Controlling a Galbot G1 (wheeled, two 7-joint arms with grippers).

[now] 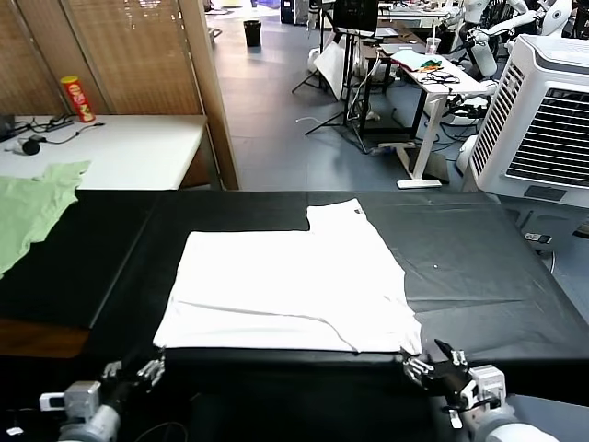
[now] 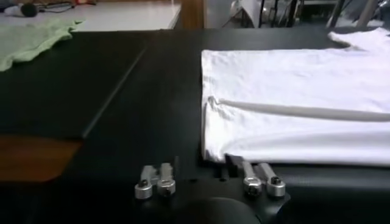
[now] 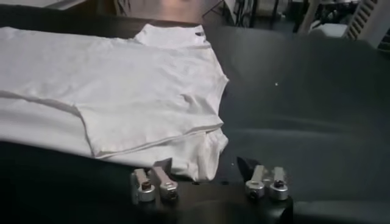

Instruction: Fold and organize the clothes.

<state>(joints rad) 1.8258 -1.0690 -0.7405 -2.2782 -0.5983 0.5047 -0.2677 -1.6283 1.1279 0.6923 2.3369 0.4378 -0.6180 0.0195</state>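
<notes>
Now your left gripper and right gripper gape wide, empty, at the folded white T-shirt's near corners; a shallow pinch may catch only the top layer and undo the fold.

The left pincer is open at lower left, beside the white shirt on the black counter.

A black cloth covers the bench. A pale green garment lies at its far left corner, partly on the black cloth, partly on a white table behind. On that table stand a red-and-yellow can and some black cables. At far right sits a white air cooler — beyond it, desks and tripods.
</notes>
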